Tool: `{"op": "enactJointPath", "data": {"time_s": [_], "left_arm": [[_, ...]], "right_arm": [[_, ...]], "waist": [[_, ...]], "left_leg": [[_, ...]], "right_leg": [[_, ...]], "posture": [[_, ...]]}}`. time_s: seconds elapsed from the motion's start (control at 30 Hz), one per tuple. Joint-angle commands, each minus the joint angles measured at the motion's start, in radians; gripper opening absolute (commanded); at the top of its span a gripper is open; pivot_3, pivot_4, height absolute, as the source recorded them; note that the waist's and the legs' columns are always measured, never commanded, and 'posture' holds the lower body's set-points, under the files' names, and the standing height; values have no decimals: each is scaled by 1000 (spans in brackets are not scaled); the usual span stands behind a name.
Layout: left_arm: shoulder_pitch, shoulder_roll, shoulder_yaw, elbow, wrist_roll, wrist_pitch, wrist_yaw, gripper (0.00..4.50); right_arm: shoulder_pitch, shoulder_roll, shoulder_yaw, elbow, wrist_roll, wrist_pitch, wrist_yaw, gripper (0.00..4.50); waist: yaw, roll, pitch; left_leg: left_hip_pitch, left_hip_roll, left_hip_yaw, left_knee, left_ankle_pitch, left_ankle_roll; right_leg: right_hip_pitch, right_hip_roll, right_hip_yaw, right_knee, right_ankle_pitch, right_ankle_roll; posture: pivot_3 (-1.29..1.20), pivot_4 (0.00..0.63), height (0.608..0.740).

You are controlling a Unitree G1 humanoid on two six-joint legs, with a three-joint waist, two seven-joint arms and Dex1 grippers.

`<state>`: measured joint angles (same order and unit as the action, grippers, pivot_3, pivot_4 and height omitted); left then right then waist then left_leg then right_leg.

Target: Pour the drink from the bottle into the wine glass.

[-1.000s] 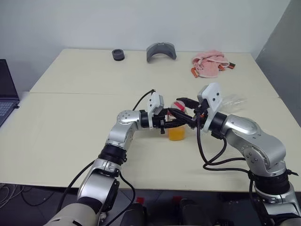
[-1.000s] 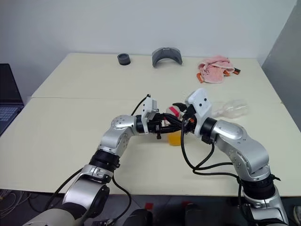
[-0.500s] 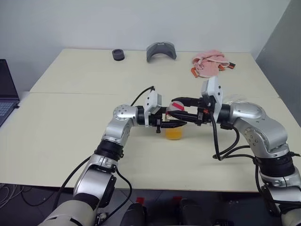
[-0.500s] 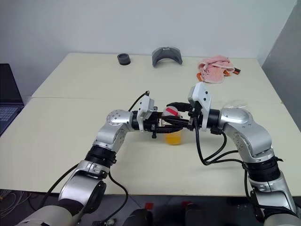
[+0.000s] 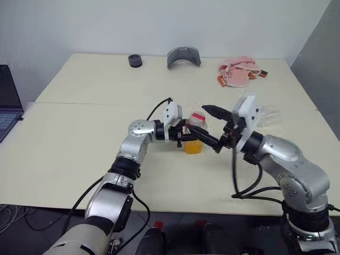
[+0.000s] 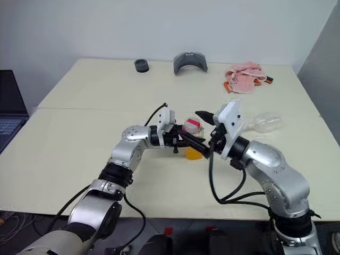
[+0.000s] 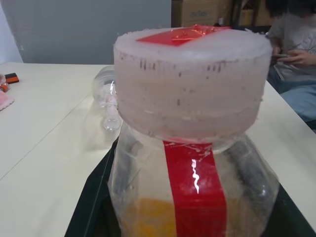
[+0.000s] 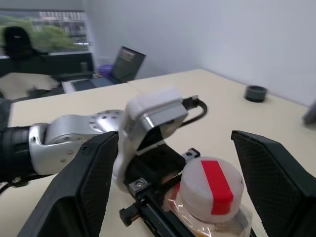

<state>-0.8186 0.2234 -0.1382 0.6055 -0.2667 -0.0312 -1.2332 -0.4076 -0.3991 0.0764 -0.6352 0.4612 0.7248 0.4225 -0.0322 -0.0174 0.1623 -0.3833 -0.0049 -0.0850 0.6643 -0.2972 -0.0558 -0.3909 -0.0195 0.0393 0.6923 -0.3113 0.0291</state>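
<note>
Near the table's (image 5: pixel 79 159) middle, the left gripper (image 5: pixel 187 139) pinches the bottle (image 5: pixel 194 133); the right gripper (image 5: pixel 212 127) hovers spread around its cap (image 8: pixel 211 187). Light, thin plastic likely dents: grip gently by the body.

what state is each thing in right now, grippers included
bottle: upright, cap on, held by the left gripper
drink: low in the bottle, none poured
cap: on the bottle
wine glass: lying on its side, empty
left gripper: shut on the bottle
right gripper: open, fingers either side of the cap, not touching
cloth: crumpled at the table's far edge
</note>
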Motion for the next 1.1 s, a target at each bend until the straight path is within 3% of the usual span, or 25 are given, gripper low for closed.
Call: {"op": "enactJointPath", "data": {"time_s": [0.03, 0.47, 0.57, 0.7, 0.8, 0.87, 1.0, 1.1], "left_arm": [[-33, -10, 13, -8, -1, -32, -5, 1817], [-26, -9, 11, -18, 8, -36, -7, 1817], [-23, -9, 11, -21, 7, -35, -5, 1817], [-21, -8, 11, -26, 7, -32, -3, 1817], [-20, -7, 11, -29, 6, -29, -4, 1816], [-21, -4, 11, -31, 3, -23, -11, 1816], [-19, 13, -7, -40, 5, -35, -72, 1815], [-17, 26, -16, -50, 7, -35, -110, 1814]], "right_arm": [[5, 68, 56, -9, -118, -64, -126, 3926], [30, 175, 96, 61, -197, -108, -169, 3926], [32, 181, 84, 69, -196, -108, -166, 3352], [41, 180, 82, 67, -188, -111, -151, 1994], [44, 178, 85, 65, -181, -117, -136, 1888], [40, 170, 83, 81, -158, -157, -84, 1888], [-83, 29, 74, 229, -33, -228, 293, 1888], [-188, -44, 59, 331, 40, -185, 450, 1888]], "waist": [[-1, 0, 0], [-2, 0, 0], [-2, 0, 0], [-2, 0, 0], [-2, 0, 0], [-2, 0, 0], [-5, 0, 0], [-9, 0, 0]], "left_leg": [[0, 0, 0, 0, 0, 0], [1, -1, -2, 0, 1, -1], [1, -1, -2, 0, 1, -1], [1, -1, -2, 0, 1, -1], [1, -1, -2, 0, 1, -1], [1, -1, -2, 0, 1, -1], [1, -2, -1, 1, 0, 1], [2, -2, -1, 1, 0, 2]], "right_leg": [[0, 0, 0, 1, 0, 0], [-1, -1, 0, 3, 0, 0], [-1, -1, 0, 3, 0, 0], [-1, -1, 0, 4, 0, 0], [-1, -1, 0, 4, 0, 0], [-1, -1, 0, 4, 0, 0], [0, -1, 0, 3, 0, 0], [1, 0, 0, 4, 0, 0]], "posture": [[0, 150, 740], [0, 150, 740], [0, 150, 740], [0, 150, 740], [0, 150, 740], [0, 150, 740], [0, 150, 740], [0, 150, 740]]}}
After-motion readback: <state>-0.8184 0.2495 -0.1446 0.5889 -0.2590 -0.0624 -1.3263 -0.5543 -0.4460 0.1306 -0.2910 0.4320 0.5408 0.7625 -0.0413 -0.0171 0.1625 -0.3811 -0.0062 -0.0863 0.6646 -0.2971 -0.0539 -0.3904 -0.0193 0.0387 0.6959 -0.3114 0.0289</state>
